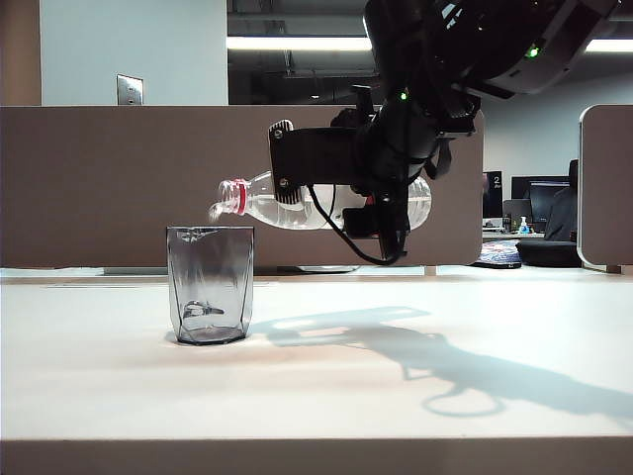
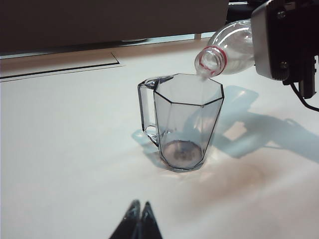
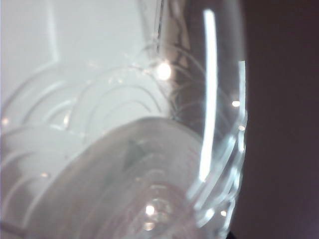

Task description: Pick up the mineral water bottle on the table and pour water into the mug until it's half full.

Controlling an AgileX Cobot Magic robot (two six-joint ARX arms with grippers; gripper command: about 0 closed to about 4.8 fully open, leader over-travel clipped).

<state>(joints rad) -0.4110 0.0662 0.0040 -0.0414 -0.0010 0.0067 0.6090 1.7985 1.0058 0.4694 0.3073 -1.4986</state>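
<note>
Right claw clamps the mineral water bottle, tipped over the mug.

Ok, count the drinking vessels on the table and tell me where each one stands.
1: the mug stands on the table left of centre in the exterior view, under the mouth of the mineral water bottle tipped by the right gripper. None seems hidden.

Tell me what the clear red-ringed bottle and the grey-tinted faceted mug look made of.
The clear red-ringed bottle, tipped in the right gripper, looks like thin glossy plastic: see-through moulded ridged walls. The grey-tinted faceted mug could be glass or hard plastic; it is smooth, transparent, flat-sided, and has a handle. The left gripper waits shut, short of the mug.
</note>
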